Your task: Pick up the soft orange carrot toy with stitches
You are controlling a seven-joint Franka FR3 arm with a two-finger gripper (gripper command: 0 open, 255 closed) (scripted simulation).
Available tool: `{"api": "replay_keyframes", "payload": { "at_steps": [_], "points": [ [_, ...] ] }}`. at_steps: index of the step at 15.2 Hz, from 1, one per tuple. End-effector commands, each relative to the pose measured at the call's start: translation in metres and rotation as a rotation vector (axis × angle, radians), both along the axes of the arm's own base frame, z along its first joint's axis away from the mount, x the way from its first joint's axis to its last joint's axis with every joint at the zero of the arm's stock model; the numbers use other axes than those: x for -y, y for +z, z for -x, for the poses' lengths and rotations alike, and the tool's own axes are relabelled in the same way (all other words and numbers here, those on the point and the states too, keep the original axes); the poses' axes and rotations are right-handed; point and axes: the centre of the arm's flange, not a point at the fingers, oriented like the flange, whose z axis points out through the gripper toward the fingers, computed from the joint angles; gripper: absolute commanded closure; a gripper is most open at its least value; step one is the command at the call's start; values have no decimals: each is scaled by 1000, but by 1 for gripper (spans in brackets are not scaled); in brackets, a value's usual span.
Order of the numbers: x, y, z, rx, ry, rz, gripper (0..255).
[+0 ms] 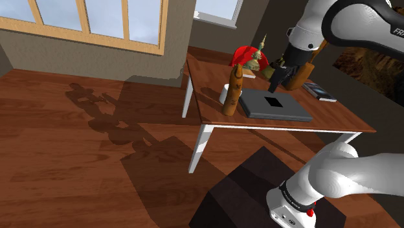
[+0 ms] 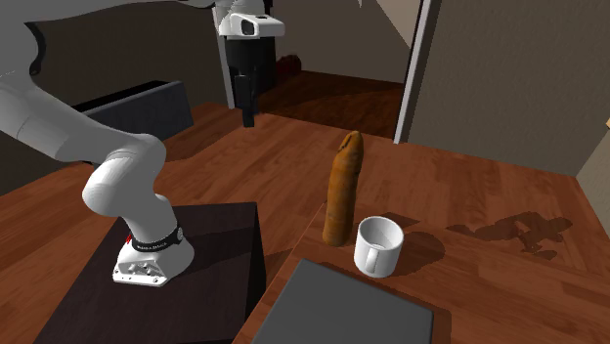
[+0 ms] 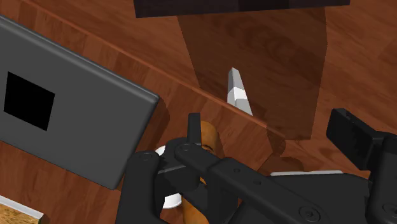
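The carrot toy (image 1: 234, 91) is a brownish-orange, tapered piece standing upright on the wooden table (image 1: 336, 116), close beside a white mug (image 2: 378, 244). In the second exterior view the carrot (image 2: 342, 190) rises just left of the mug. My black gripper (image 1: 278, 79) hangs in the air above the table, to the right of the carrot in the shoulder view and apart from it. It is open and holds nothing. In the wrist view the carrot (image 3: 210, 137) and the mug (image 3: 170, 202) show partly behind the gripper (image 3: 267, 137).
A grey closed laptop (image 1: 275, 105) lies flat next to the carrot, below the gripper. A red object (image 1: 246, 57) and a green spiky figure sit at the table's far side. A book (image 1: 319, 91) lies further right. The dark stand (image 2: 166, 283) is beside the table.
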Motion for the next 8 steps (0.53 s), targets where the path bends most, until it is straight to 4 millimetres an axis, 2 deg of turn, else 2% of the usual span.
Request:
{"api": "replay_keyframes", "payload": {
  "at_steps": [1,8],
  "points": [
    [0,0,0,0,0,0,0],
    [23,-12,-65,168,-69,-46,0]
  ]
}}
